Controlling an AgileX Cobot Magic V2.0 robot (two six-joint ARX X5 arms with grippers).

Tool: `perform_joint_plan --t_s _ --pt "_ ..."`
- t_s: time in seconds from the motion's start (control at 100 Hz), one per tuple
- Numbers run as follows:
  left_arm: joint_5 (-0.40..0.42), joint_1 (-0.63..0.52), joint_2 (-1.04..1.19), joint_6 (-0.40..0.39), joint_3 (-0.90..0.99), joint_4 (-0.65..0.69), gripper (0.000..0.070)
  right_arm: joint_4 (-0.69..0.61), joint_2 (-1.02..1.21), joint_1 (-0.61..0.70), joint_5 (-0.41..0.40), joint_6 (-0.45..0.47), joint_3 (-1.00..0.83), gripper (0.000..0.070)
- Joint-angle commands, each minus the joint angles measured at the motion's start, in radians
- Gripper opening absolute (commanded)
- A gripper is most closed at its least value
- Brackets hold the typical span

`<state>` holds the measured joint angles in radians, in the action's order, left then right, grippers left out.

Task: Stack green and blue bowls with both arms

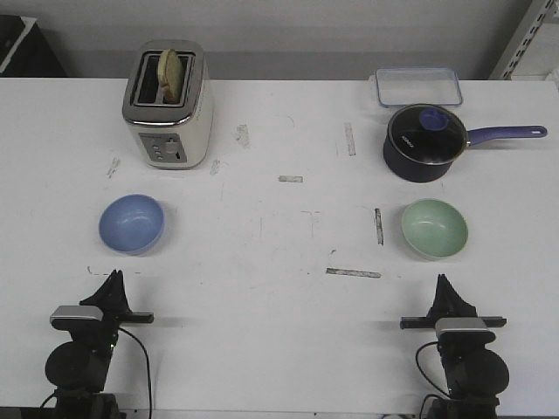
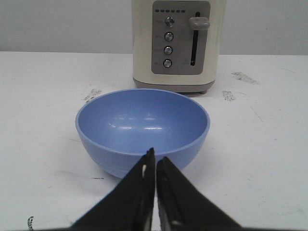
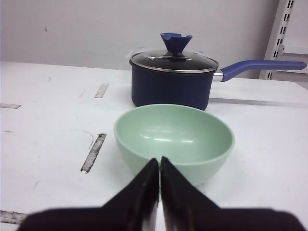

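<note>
Nearest me: left gripper (image 1: 113,278) at seven o'clock on the table (image 1: 279,236), right gripper (image 1: 444,282) at five, both with jaws pressed together, holding nothing. Blue bowl (image 1: 131,223) upright at nine o'clock, just ahead of my left tips; green bowl (image 1: 434,229) upright at three. Toaster (image 1: 169,105) at eleven, lidded saucepan (image 1: 428,142) at one.

The front camera is looking down from high above the worktop (image 1: 279,244), taking in both arms, while each wrist camera is sitting low and close behind its hand, the left hand (image 2: 155,161) facing the blue bowl (image 2: 142,129) and the right hand (image 3: 159,163) the green bowl (image 3: 174,139), both bowls also showing in the front view.
</note>
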<state>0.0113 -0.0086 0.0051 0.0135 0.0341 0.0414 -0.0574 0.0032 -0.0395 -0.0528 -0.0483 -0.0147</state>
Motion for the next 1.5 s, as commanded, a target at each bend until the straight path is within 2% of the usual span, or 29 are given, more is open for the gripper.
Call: perform_joint_plan --t_s 0.0,0.48,0.56,0.68,0.86,1.06,1.12,1.24,1.37,1.49 --pt "-0.002 0.001 -0.002 0.002 -0.021 0.013 0.0001 0.012 -0.002 0.000 0.000 -0.005 0.002 0.0000" --pt "-0.002 0.001 -0.002 0.002 -0.021 0.009 0.0001 0.031 -0.002 0.000 0.000 -0.001 0.002 0.0000" --pt "-0.002 0.001 -0.002 0.002 -0.021 0.009 0.0001 0.072 -0.002 0.000 0.001 0.000 0.002 0.0000" --pt "-0.002 0.001 -0.002 0.002 -0.021 0.009 0.0001 0.201 -0.002 0.000 0.002 0.019 -0.023 0.0000" --pt "-0.002 0.001 -0.002 0.002 -0.021 0.009 0.0001 0.210 0.023 0.000 0.056 0.022 -0.197 0.0000" --pt "-0.002 0.001 -0.002 0.002 -0.021 0.010 0.0001 0.003 0.257 0.000 0.139 0.021 -0.534 0.0007" --pt "-0.002 0.001 -0.002 0.002 -0.021 0.009 0.0001 -0.060 0.358 0.000 0.139 0.022 -0.637 0.0044" --pt "-0.002 0.001 -0.002 0.002 -0.021 0.009 0.0001 -0.187 0.562 0.000 0.132 0.022 -0.831 0.0213" --pt "-0.002 0.001 -0.002 0.002 -0.021 0.009 0.0001 -0.383 0.768 -0.004 0.133 0.023 -1.020 0.0304" --pt "-0.002 0.001 -0.002 0.002 -0.021 0.009 0.0001 -0.525 0.944 -0.043 0.129 0.023 -1.132 0.0489"
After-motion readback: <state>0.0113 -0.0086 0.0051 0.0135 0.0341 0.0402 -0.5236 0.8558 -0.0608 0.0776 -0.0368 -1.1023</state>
